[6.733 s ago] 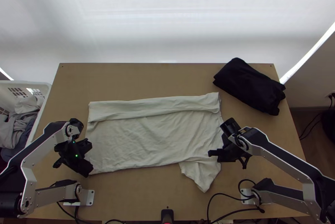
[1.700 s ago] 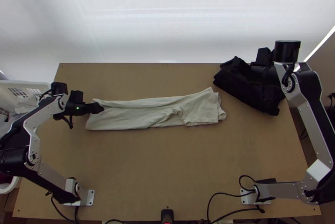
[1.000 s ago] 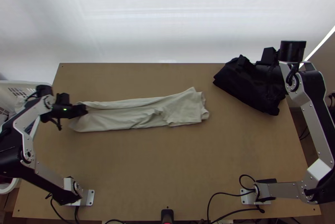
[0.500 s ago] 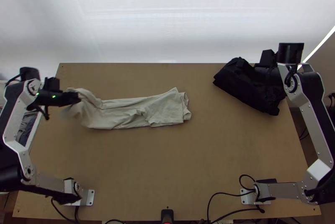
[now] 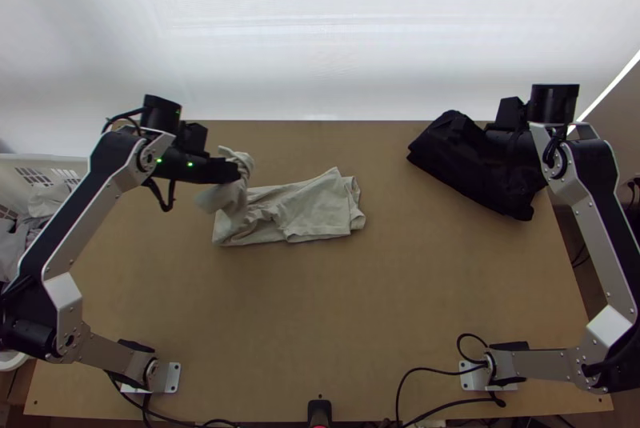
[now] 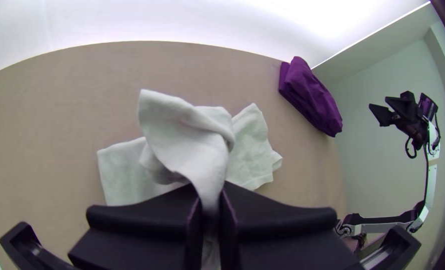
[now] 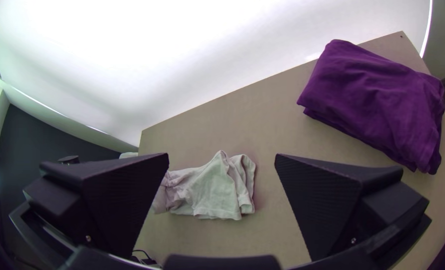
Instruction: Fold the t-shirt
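The pale t-shirt [image 5: 308, 208] lies as a narrow folded strip at the table's middle, its left end lifted. My left gripper [image 5: 232, 171] is above that end in the top view; in the left wrist view my left gripper [image 6: 211, 205] is shut on a bunched part of the cloth, which bulges out past the fingers. In the top view my right gripper [image 5: 464, 126] is over the dark folded cloth at the far right. Seen in the right wrist view, my right gripper [image 7: 221, 175] stands open, holding nothing.
A folded dark cloth [image 5: 480, 172], purple in the wrist views, lies at the table's far right corner. A white basket [image 5: 60, 162] with clothes stands beyond the left edge. Bare table [image 5: 336, 308] stretches in front of the t-shirt.
My left gripper first pulled the t-shirt left, then raised its left end and brought it back to the right over the strip. The right arm swung from the shirt's right side to the dark cloth.
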Controlling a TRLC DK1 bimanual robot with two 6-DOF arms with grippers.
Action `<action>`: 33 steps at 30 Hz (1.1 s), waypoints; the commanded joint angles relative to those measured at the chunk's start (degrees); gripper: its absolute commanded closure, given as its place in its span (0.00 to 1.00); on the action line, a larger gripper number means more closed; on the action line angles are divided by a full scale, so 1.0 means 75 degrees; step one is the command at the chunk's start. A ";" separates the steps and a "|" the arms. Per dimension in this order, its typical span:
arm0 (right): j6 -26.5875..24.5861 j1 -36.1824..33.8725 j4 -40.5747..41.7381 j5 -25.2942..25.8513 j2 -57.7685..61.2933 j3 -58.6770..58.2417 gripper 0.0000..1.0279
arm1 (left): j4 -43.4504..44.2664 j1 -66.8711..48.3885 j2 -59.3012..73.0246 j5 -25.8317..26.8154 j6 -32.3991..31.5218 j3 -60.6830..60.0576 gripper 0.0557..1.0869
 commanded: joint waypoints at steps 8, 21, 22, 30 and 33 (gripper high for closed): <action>0.0222 0.0002 0.0025 -0.0112 -0.0382 -0.0313 0.03 | 0.0513 -0.0813 0.1081 -0.0162 -0.0873 0.0815 0.96; 0.0304 0.0038 0.0025 -0.0100 -0.0465 -0.0407 0.03 | 0.0759 -0.1751 0.2440 -0.0396 -0.1295 0.1893 0.96; 0.0304 0.0038 0.0025 -0.0100 -0.0488 -0.0419 0.03 | 0.0759 -0.1821 0.2545 -0.0396 -0.1353 0.1998 0.96; 0.0292 0.0049 0.0037 -0.0089 -0.0570 -0.0595 0.03 | 0.0735 -0.2454 0.3225 -0.0443 -0.1424 0.2725 0.96; 0.0292 0.0131 0.0037 -0.0077 -0.0570 -0.0700 0.03 | 0.0700 -0.2630 0.3436 -0.0455 -0.1353 0.3041 0.59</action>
